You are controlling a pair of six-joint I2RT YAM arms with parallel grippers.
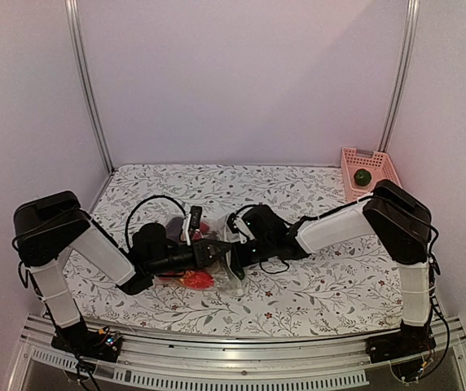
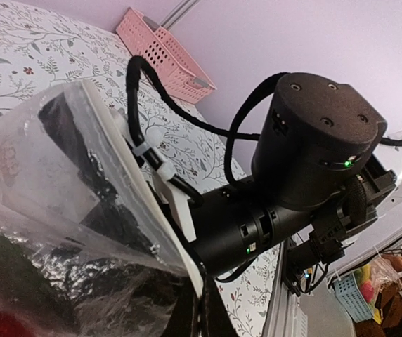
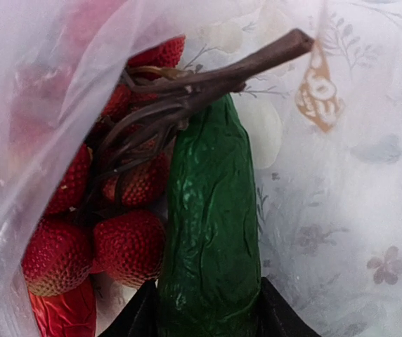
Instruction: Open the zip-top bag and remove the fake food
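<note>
The clear zip-top bag [image 1: 217, 273] lies mid-table between both arms. My left gripper [image 1: 213, 249] is shut on its mouth edge; in the left wrist view the dark fingers [image 2: 222, 309] pinch the white zip strip [image 2: 134, 175]. My right gripper [image 1: 235, 238] reaches inside the bag. Its two black fingers [image 3: 136, 317] press against both sides of a dark green cucumber [image 3: 211, 225], part of the fake food. Left of the cucumber lies a bunch of red bumpy fruits [image 3: 127, 246] on a brown stem [image 3: 222, 77], with a glossy red piece [image 3: 64, 312] below. Red food [image 1: 199, 279] shows through the plastic.
A pink slatted basket [image 1: 380, 163] stands at the back right corner with a green round fruit [image 1: 363, 177] in it. The right arm's black wrist [image 2: 313, 154] and cables hang close over the bag. The table carries a floral cloth [image 1: 314, 285], with walls on three sides.
</note>
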